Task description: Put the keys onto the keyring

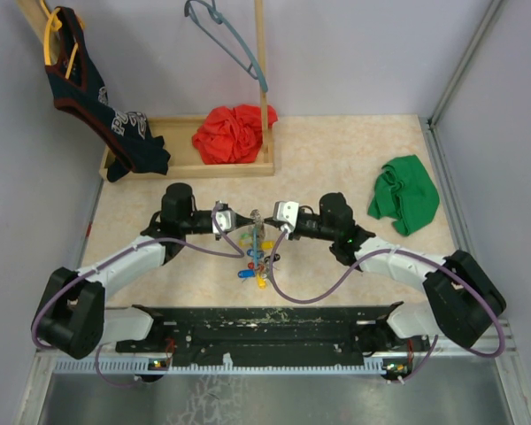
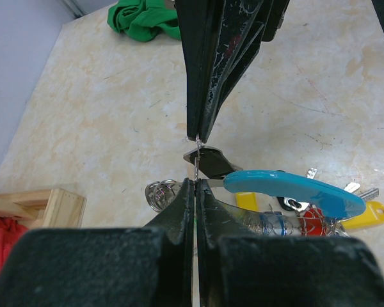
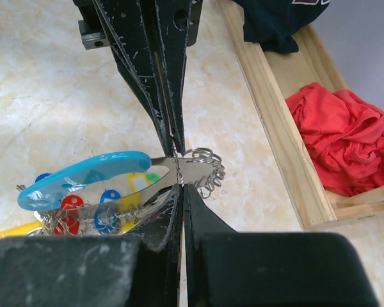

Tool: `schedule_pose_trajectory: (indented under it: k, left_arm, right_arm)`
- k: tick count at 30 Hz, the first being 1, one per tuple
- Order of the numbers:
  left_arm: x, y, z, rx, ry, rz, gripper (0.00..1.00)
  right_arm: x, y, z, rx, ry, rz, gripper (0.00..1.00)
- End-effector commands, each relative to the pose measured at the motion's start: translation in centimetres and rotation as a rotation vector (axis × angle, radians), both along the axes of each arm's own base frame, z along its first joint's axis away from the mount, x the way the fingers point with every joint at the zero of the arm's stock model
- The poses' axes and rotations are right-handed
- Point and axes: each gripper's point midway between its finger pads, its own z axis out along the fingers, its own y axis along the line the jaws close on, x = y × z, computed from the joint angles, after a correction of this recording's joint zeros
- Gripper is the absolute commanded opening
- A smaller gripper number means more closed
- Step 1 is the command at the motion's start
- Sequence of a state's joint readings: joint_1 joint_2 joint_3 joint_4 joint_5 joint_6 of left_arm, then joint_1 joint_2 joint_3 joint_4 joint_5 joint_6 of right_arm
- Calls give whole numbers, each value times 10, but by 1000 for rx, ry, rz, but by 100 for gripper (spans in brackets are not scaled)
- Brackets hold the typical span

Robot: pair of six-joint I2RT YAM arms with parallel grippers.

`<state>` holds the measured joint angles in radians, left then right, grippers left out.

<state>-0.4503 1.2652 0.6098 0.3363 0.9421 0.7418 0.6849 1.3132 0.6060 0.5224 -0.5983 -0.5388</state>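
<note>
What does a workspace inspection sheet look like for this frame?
Surface: beige marbled tabletop, no spills seen.
Job's things: keyring, light-blue section showing, at centre; coloured keys bunched by it.
Clutter: green cloth; red cloth in wooden tray; dark garment hanging at left; grey-blue hanger.
Grippers: left gripper and right gripper both shut, tip to tip, on the keyring's thin metal end.
Cables: purple cable along each arm; right one sags near keys.
Surroundings: plain pale walls.

Top view from high behind the arms [image 1: 133,257], looking down on the whole table [image 1: 354,168], both wrist views very near, facing each other, all three sharing the keyring [image 2: 294,192] mid-table.
</note>
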Motion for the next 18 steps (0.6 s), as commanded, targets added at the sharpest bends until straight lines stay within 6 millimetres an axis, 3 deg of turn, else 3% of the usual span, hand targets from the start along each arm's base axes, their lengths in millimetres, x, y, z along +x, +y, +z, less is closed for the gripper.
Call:
schedule_pose_trajectory:
  k: [1,18]
  left_arm:
    - [-4,-2,11,-22,-59,-23,0]
    - [-6,-3,12,-25,-63,-29,0]
  right_arm:
    - [1,7,42,70,-63,14,0]
    - [0,11,46,92,-56,28,0]
